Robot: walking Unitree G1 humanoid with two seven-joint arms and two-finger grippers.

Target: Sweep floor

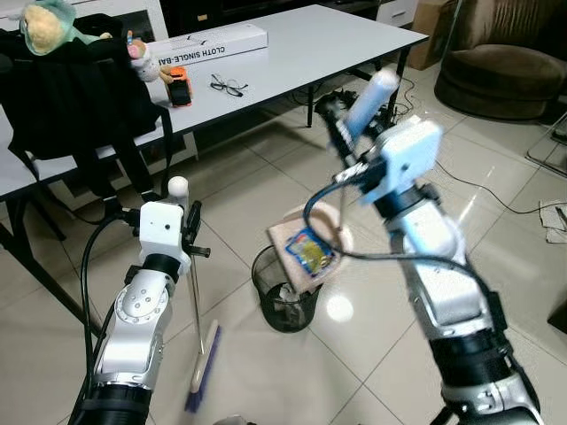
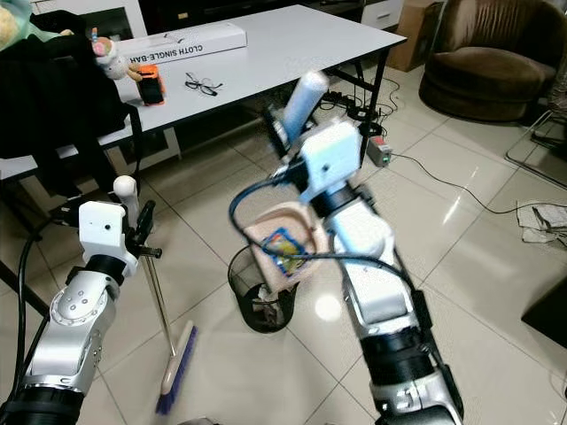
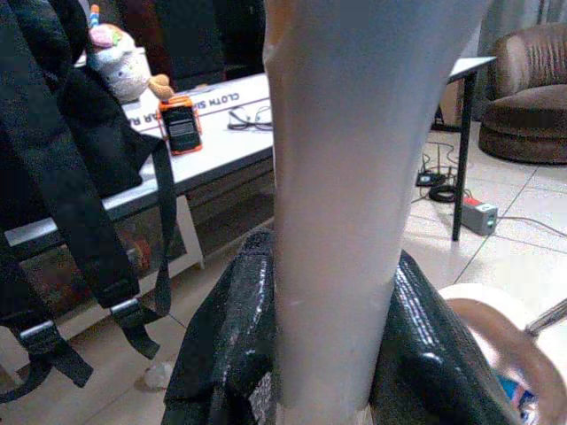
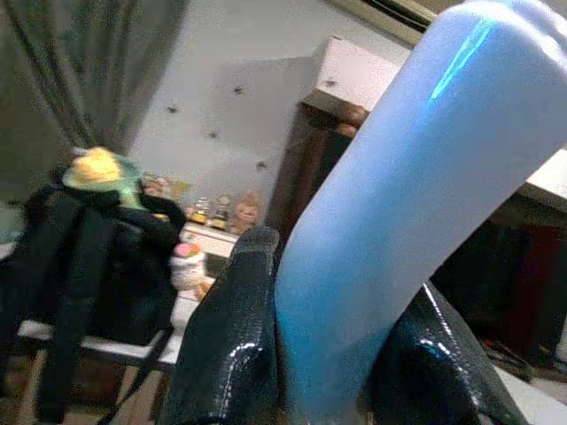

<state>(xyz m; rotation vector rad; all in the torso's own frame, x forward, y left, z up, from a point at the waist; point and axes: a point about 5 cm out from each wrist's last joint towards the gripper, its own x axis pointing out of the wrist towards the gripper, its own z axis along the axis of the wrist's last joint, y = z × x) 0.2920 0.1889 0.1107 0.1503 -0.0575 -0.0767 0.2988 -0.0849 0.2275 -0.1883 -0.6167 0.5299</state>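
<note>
My left gripper (image 1: 189, 223) is shut on the white handle (image 3: 337, 195) of a broom, whose thin metal shaft runs down to a blue brush head (image 1: 204, 370) resting on the tiled floor. My right gripper (image 1: 348, 133) is shut on the light-blue handle (image 4: 416, 195) of a beige dustpan (image 1: 306, 241). The pan is raised and tilted over a black mesh bin (image 1: 282, 305) standing on the floor between my arms. A blue and yellow wrapper (image 1: 310, 252) lies on the pan's face. White scraps lie inside the bin.
A white table (image 1: 319, 40) stands ahead with a black backpack (image 1: 75, 88), plush toys, a long white box, glasses and an orange phone. A brown armchair (image 1: 505, 62) sits at the far right. Cables and a power strip (image 2: 381, 152) trail on the floor.
</note>
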